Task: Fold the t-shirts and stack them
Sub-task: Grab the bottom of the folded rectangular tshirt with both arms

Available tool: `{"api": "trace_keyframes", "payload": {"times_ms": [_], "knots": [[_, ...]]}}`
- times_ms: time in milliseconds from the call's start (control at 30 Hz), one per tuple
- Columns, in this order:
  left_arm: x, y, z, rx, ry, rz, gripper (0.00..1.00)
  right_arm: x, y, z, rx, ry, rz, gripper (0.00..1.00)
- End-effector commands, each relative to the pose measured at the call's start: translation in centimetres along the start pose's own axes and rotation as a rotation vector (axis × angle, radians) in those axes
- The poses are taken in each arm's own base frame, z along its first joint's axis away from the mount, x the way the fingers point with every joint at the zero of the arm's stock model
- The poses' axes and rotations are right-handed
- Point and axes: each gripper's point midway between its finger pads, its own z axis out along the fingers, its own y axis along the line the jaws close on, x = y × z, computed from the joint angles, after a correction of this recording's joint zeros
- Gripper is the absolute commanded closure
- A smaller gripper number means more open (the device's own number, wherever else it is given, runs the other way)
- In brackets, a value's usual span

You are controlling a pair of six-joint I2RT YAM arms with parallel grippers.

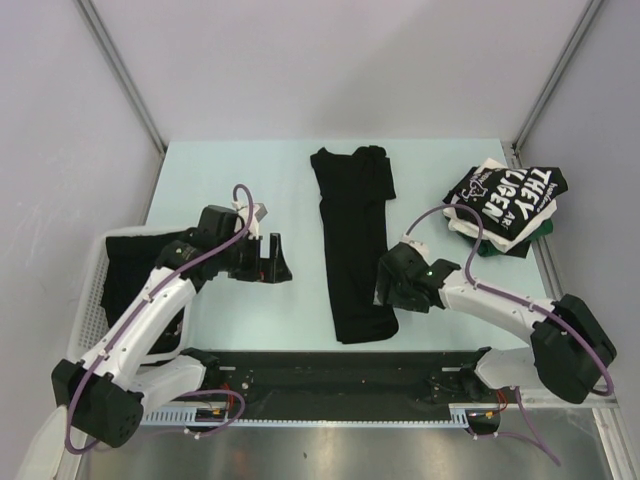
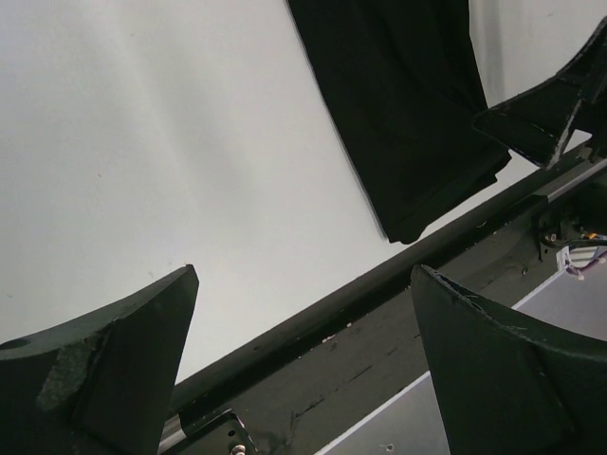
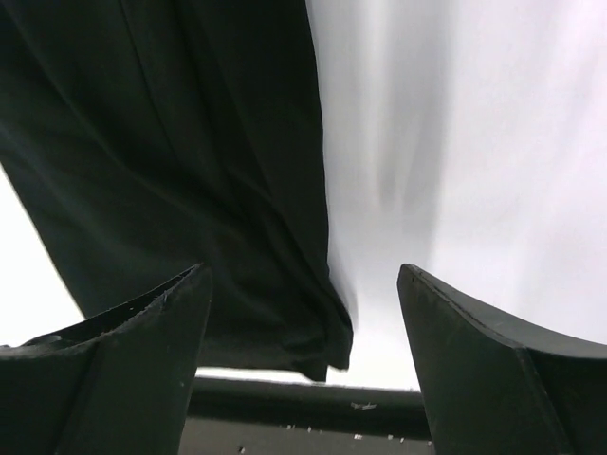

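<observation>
A black t-shirt (image 1: pixel 352 240) lies folded into a long narrow strip down the middle of the pale table, also seen in the left wrist view (image 2: pixel 408 114) and the right wrist view (image 3: pixel 190 142). My right gripper (image 1: pixel 386 290) (image 3: pixel 303 272) is open and low at the strip's near right corner, with the cloth edge between its fingers. My left gripper (image 1: pixel 275 262) (image 2: pixel 303 275) is open over bare table left of the strip, holding nothing. A stack of folded t-shirts (image 1: pixel 505 205), the top one with big white lettering, sits at the back right.
A white mesh basket (image 1: pixel 88 310) with dark cloth (image 1: pixel 130 270) in it stands at the left edge. A black rail (image 1: pixel 330 375) (image 2: pixel 379 313) runs along the table's near edge. Grey walls close in the back and sides.
</observation>
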Motion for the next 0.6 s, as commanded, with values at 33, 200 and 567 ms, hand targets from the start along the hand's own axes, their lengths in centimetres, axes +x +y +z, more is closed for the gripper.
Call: {"api": "trace_keyframes", "payload": {"times_ms": [33, 200, 567], "knots": [[-1.5, -1.2, -0.5, 0.029, -0.038, 0.008, 0.00, 1.4, -0.7, -1.1, -0.024, 0.030, 0.052, 0.18], [-1.4, -1.1, -0.4, 0.028, -0.034, 0.006, 0.00, 2.6, -1.3, -1.0, -0.022, 0.064, 0.057, 0.20], [-1.1, -1.2, -0.4, 0.039, -0.028, 0.003, 0.00, 4.6, -1.0, -0.1, -0.058, 0.129, 0.076, 0.32]]}}
